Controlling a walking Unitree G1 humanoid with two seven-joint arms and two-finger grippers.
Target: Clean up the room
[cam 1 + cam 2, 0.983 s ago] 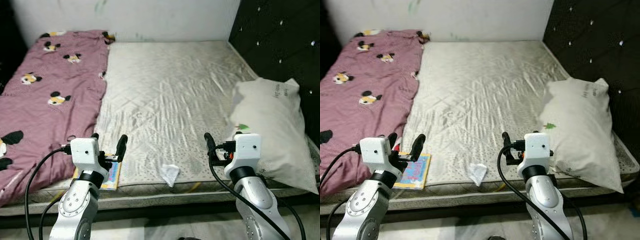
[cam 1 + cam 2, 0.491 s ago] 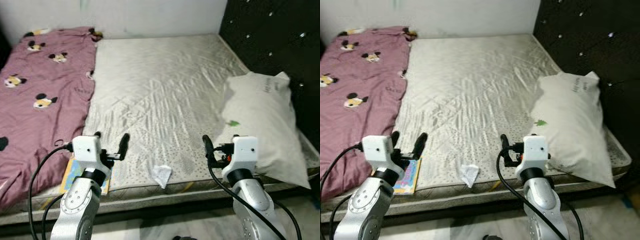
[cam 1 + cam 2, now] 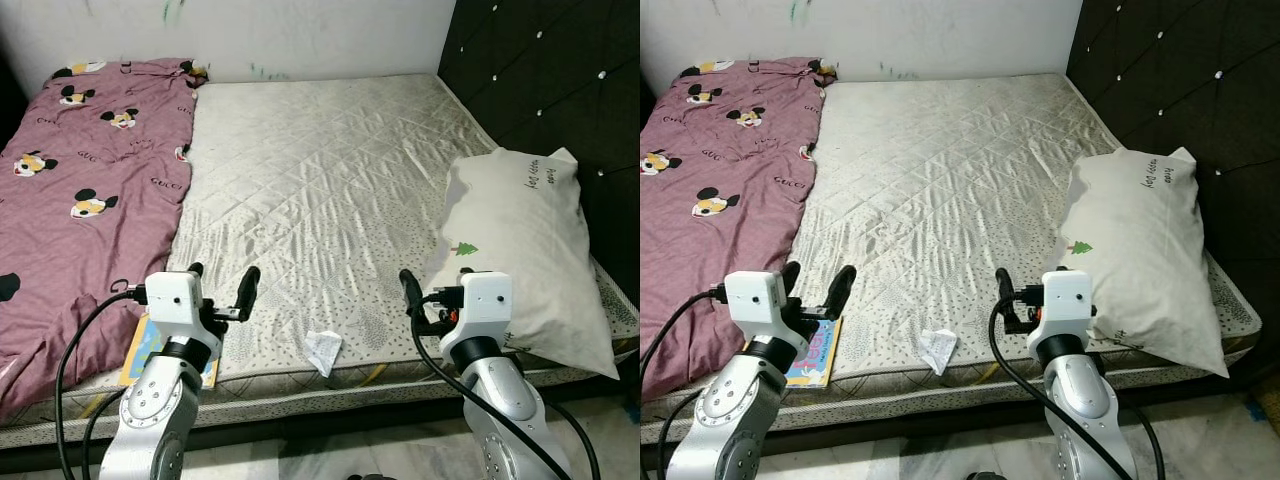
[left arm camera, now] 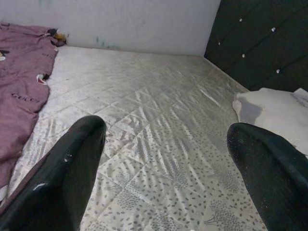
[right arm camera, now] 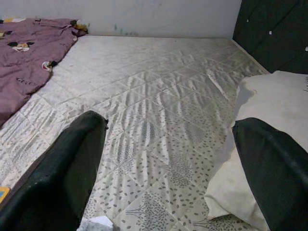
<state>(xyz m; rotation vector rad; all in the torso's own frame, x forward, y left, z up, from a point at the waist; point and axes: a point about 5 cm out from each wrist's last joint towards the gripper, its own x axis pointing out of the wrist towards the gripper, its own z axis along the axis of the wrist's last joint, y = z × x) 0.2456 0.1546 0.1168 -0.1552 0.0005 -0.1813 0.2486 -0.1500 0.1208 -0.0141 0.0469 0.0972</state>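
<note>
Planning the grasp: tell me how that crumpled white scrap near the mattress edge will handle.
The small crumpled white paper scrap looks thin and creased, so probably very light and floppy. It will likely crush when pinched. On the smooth quilted cream mattress it may slide if nudged.

The quilted mattress point(image 3: 320, 190) centre lies open ahead of my claws. A pillow point(image 3: 525, 250) bounds my right, a maroon blanket point(image 3: 80, 190) my left; crumpled paper point(image 3: 323, 350) sits near the front edge.
</note>
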